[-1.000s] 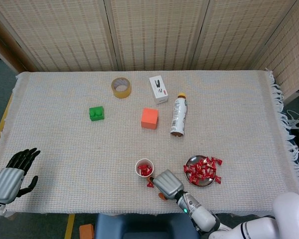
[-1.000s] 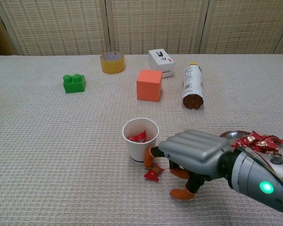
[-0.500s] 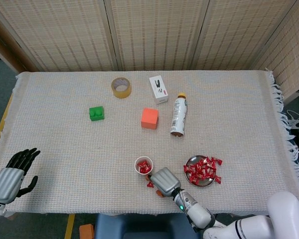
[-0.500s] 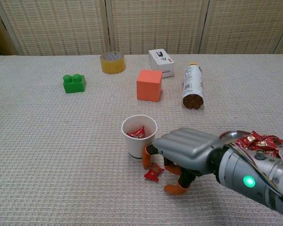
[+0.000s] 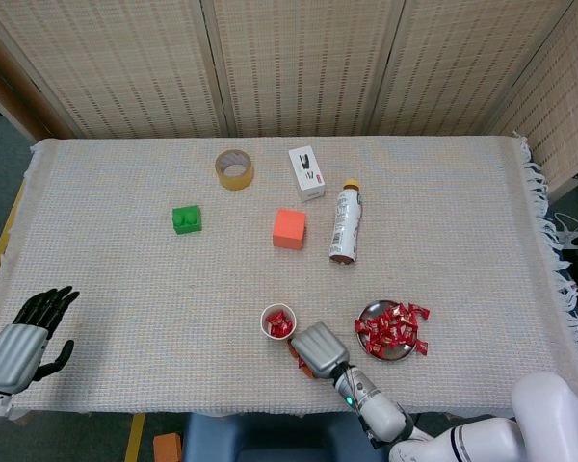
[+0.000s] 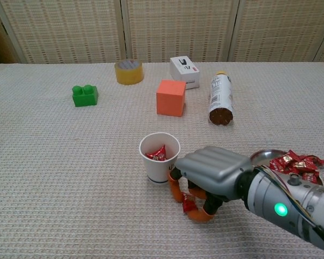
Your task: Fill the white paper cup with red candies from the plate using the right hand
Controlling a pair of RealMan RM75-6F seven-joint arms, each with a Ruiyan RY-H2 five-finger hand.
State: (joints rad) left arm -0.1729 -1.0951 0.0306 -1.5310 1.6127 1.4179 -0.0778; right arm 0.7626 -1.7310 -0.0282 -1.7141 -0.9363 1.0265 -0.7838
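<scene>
The white paper cup (image 5: 278, 321) (image 6: 160, 157) stands upright near the table's front edge, with red candies inside. Right of it, the small metal plate (image 5: 365, 314) (image 6: 261, 155) carries a heap of red candies (image 5: 395, 327) (image 6: 298, 163). My right hand (image 5: 316, 349) (image 6: 215, 172) lies low on the cloth just right of the cup. Its orange-tipped fingers (image 6: 197, 215) curl in and pinch one red candy (image 6: 188, 204) beside the cup's base. My left hand (image 5: 24, 337) rests at the front left corner, fingers apart and holding nothing.
Further back on the cloth are a green block (image 5: 186, 219), a tape roll (image 5: 234, 169), a white box (image 5: 306, 172), an orange cube (image 5: 289, 229) and a bottle (image 5: 345, 222) lying on its side. The table's front edge runs just in front of my right hand.
My right hand's fingers have curled in around the loose red candy lying by the cup, and the candy has shifted slightly right within them. The left hand has not moved.
</scene>
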